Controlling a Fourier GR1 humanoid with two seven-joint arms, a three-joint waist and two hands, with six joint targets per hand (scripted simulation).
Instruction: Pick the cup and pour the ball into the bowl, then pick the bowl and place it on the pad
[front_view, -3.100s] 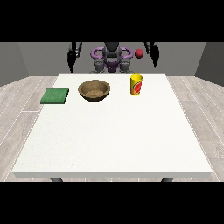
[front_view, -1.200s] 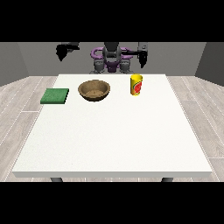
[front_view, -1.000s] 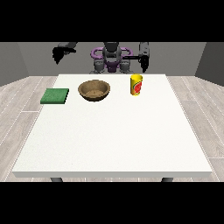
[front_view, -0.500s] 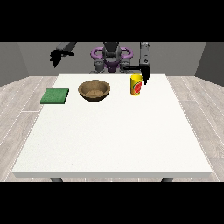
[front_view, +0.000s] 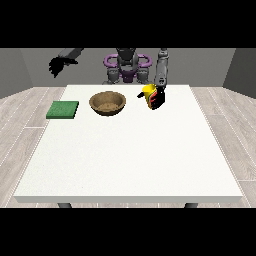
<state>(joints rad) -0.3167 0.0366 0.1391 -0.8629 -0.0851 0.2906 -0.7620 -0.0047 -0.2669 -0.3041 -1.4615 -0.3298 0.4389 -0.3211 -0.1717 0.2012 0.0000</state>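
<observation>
One robot hand (front_view: 159, 98), at the view's right, grips the tilted cup (front_view: 148, 94) toward the bowl (front_view: 107, 103) for pouring; the other (front_view: 58, 65) hangs clear, fingers unclear.

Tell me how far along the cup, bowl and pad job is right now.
Early on. Nothing is finished: the bowl sits on the table, apart from the green pad. In hand: the hand at the view's right is at the yellow cup, which tilts toward the bowl. Left: finishing the pour, then moving the bowl onto the pad. The ball isn't visible.
</observation>
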